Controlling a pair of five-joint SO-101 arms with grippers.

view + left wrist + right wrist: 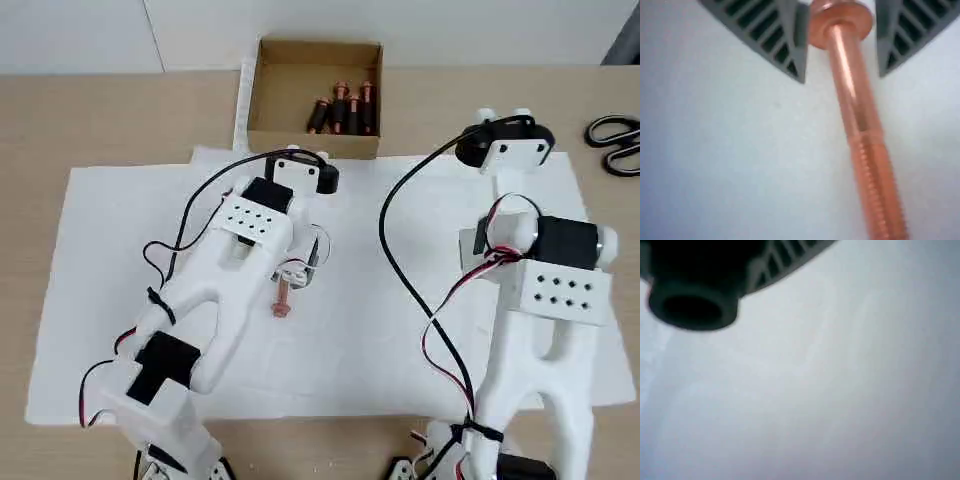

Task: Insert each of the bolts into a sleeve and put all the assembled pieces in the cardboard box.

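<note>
About four assembled pieces (pixel 343 108) were seen lying in the cardboard box (pixel 262 95), which stood at the middle of the worktop's far edge. One bolt (pixel 860 125) was left without a sleeve, lying flat on the white sheet (pixel 400 370) a little left of the worktop's middle. The left gripper (pixel 840 72) was set low over it with its fingers (pixel 765 35) parted, one on each side of the bolt's head, and the bolt was not yet gripped. A black sleeve (pixel 692 305) was carried clear of the sheet by the right gripper (pixel 705 270), which was closed on it as far as could be judged, over the worktop's right side. The task was judged to be close to its end. As far as could be seen, only this pair was outstanding: the bolt was to be picked up, pushed into the sleeve and placed in the box.
</note>
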